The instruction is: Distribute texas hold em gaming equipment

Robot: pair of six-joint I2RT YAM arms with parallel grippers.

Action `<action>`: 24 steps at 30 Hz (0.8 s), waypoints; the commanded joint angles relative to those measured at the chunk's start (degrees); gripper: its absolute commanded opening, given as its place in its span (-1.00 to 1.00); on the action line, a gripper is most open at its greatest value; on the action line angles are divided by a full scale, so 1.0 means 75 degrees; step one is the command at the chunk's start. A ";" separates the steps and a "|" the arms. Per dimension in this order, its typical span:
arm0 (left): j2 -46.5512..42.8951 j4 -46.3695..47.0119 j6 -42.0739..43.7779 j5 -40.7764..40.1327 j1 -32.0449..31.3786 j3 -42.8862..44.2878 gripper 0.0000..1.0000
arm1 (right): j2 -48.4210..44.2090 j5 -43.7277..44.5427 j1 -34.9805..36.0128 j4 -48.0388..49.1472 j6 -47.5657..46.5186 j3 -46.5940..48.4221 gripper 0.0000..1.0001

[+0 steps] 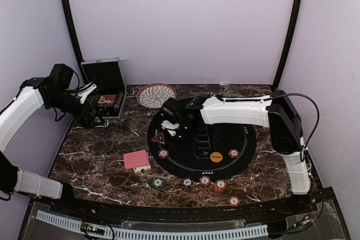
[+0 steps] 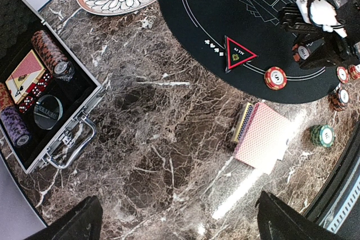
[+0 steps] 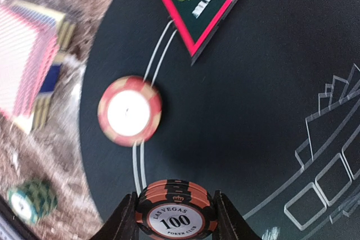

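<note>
My right gripper is shut on a small stack of orange-and-black "100" chips and holds it above the left part of the black round mat. Just beyond it lie a red chip and the red triangle marker. The red-backed card deck lies on the marble left of the mat, with a green chip nearby. An orange button lies on the mat. My left gripper is open and empty over bare marble.
Several more chips lie along the mat's near edge and one nearer the front. A patterned bowl stands at the back. The open silver-edged case with chip rolls stands at back left.
</note>
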 commanded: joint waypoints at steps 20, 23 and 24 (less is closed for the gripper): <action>-0.0076 -0.0153 0.0039 0.0181 -0.0034 0.0162 0.98 | 0.1124 -0.0305 -0.0459 0.0365 -0.0094 0.0696 0.22; -0.0070 -0.0188 0.0038 0.0250 -0.0032 0.0160 0.98 | 0.1038 -0.0235 -0.0465 0.0346 -0.0095 0.0721 0.29; -0.0070 -0.0187 0.0038 0.0259 -0.0028 0.0160 0.97 | 0.0987 -0.0216 -0.0459 0.0334 -0.0092 0.0754 0.30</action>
